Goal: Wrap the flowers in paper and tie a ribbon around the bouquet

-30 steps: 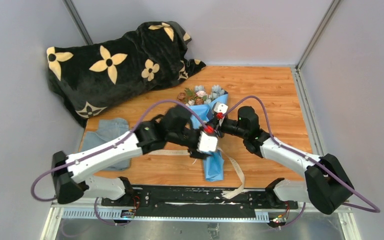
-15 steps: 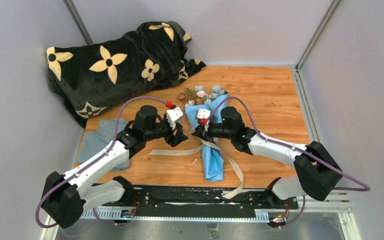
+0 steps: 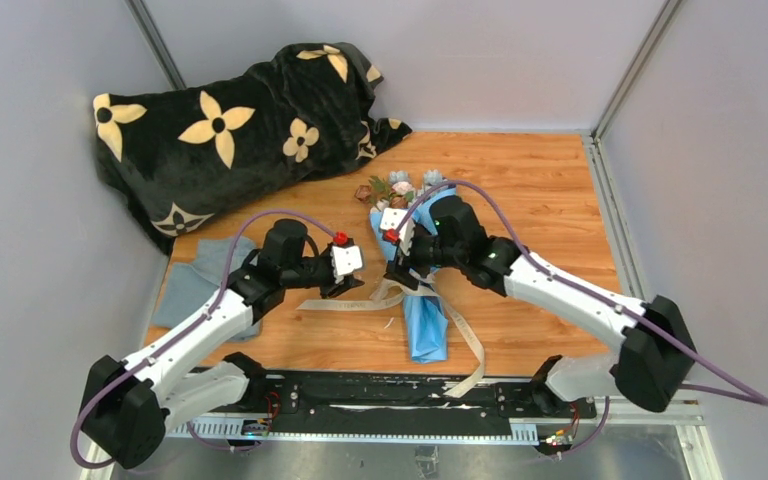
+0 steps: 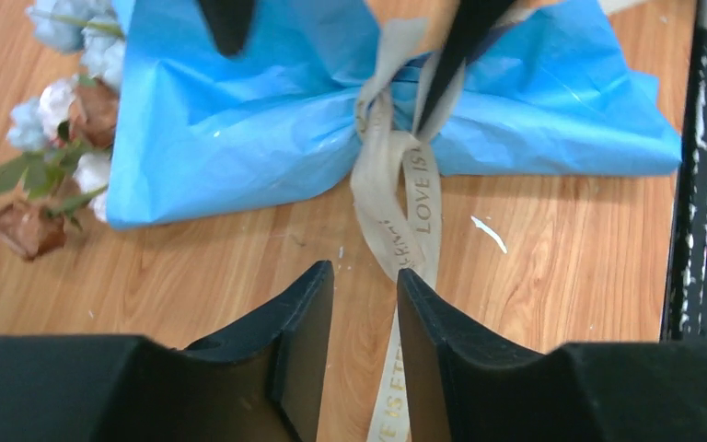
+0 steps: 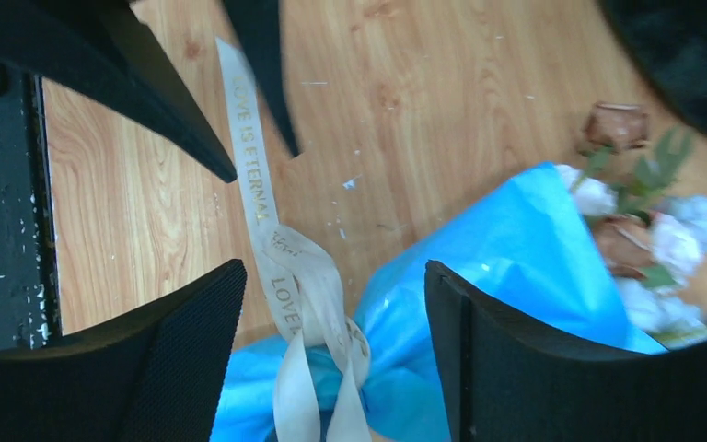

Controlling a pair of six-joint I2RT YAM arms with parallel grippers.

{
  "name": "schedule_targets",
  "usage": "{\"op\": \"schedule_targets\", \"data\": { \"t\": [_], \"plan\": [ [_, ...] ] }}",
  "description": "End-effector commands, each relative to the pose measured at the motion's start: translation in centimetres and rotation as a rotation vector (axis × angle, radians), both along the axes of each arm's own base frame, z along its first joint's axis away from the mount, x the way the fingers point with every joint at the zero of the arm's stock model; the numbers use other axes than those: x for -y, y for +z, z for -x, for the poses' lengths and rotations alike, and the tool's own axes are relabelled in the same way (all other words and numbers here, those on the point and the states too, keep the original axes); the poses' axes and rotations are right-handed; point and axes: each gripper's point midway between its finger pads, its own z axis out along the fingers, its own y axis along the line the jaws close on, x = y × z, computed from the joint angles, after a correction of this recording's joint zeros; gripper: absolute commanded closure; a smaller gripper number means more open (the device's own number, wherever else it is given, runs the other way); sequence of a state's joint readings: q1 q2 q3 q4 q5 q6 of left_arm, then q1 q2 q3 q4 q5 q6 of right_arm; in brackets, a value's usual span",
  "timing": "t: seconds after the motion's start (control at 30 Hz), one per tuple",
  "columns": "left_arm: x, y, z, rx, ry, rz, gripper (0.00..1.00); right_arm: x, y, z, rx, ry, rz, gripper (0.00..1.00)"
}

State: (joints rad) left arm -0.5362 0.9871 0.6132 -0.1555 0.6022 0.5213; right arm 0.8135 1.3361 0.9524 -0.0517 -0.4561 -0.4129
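Note:
The bouquet lies on the wooden table: blue paper [image 3: 425, 318] [image 4: 239, 120] [image 5: 515, 239] pinched at the middle, with the flowers [image 3: 402, 188] [image 4: 64, 101] [image 5: 644, 230] at its far end. The beige ribbon [image 3: 365, 300] [image 4: 405, 203] [image 5: 304, 267] is knotted round the pinch, and its tails trail left and toward the near edge. My left gripper [image 3: 348, 288] [image 4: 364, 272] hovers well above the left tail. Its jaws are narrowly apart, and the tail lies flat on the wood below the gap. My right gripper [image 3: 405, 275] [image 5: 336, 276] stands wide open above the knot, holding nothing.
A black blanket [image 3: 230, 130] with cream flower prints is heaped at the back left. A grey-blue cloth [image 3: 200, 278] lies under the left arm. The black base rail [image 3: 380, 392] runs along the near edge. Grey walls stand on three sides.
The right gripper has let go and opened wide over the knot. The left arm drew back to the left and came down, still well above the ribbon's left tail, with its jaws narrowing.

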Motion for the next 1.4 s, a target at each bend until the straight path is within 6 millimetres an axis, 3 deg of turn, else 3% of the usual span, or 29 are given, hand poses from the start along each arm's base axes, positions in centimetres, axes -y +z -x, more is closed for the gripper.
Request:
{"op": "schedule_targets", "data": {
  "t": [0.0, 0.07, 0.13, 0.2, 0.23, 0.4, 0.57, 0.7, 0.83, 0.97, 1.2, 1.37],
  "plan": [
    [1.6, 0.0, 2.0, 0.089, -0.211, -0.03, 0.61, 3.7, 2.4, -0.2, -0.026, -0.166, 0.043, 0.32],
    [3.3, 0.2, 1.7, 0.154, -0.227, -0.054, 0.63, 6.6, 1.7, -1.2, -0.091, -0.311, 0.036, 0.62],
    [4.8, 0.1, 1.5, 0.197, -0.242, -0.05, 0.63, 8.5, 0.5, -1.3, -0.168, -0.395, 0.016, 0.71],
    [6.7, -0.2, 2.1, 0.222, -0.291, -0.045, 0.58, 9.8, -1.5, -0.6, -0.241, -0.422, -0.009, 0.71],
    [7.7, 0.4, 1.8, 0.248, -0.31, -0.031, 0.55, 9.9, -1.8, -0.6, -0.25, -0.418, -0.035, 0.71],
    [10.5, -1.4, 0.9, 0.218, -0.307, -0.051, 0.53, 9.3, -3.9, -0.1, -0.311, -0.278, -0.16, 0.7],
    [11.4, -3.3, 1.6, 0.206, -0.342, -0.08, 0.5, 9.5, -5.5, -1.4, -0.4, -0.287, -0.183, 0.64],
    [12.1, -3.5, 1.1, 0.208, -0.327, -0.065, 0.49, 8.9, -6.4, -1.3, -0.42, -0.244, -0.196, 0.56],
    [12.2, -4.2, 0.1, 0.204, -0.272, -0.072, 0.55, 8.8, -7.3, -0.7, -0.455, -0.223, -0.183, 0.54],
    [11.7, -5.9, 0.2, 0.201, -0.281, -0.112, 0.62, 8.7, -7.4, -0.2, -0.473, -0.205, -0.178, 0.58],
    [11.9, -6.0, 0.1, 0.205, -0.284, -0.113, 0.63, 8.8, -8.8, -0.3, -0.51, -0.231, -0.151, 0.62],
    [11.8, -5.8, -0.3, 0.204, -0.258, -0.112, 0.77, 8.9, -8.3, -0.7, -0.504, -0.255, -0.157, 0.83]
  ]
}}
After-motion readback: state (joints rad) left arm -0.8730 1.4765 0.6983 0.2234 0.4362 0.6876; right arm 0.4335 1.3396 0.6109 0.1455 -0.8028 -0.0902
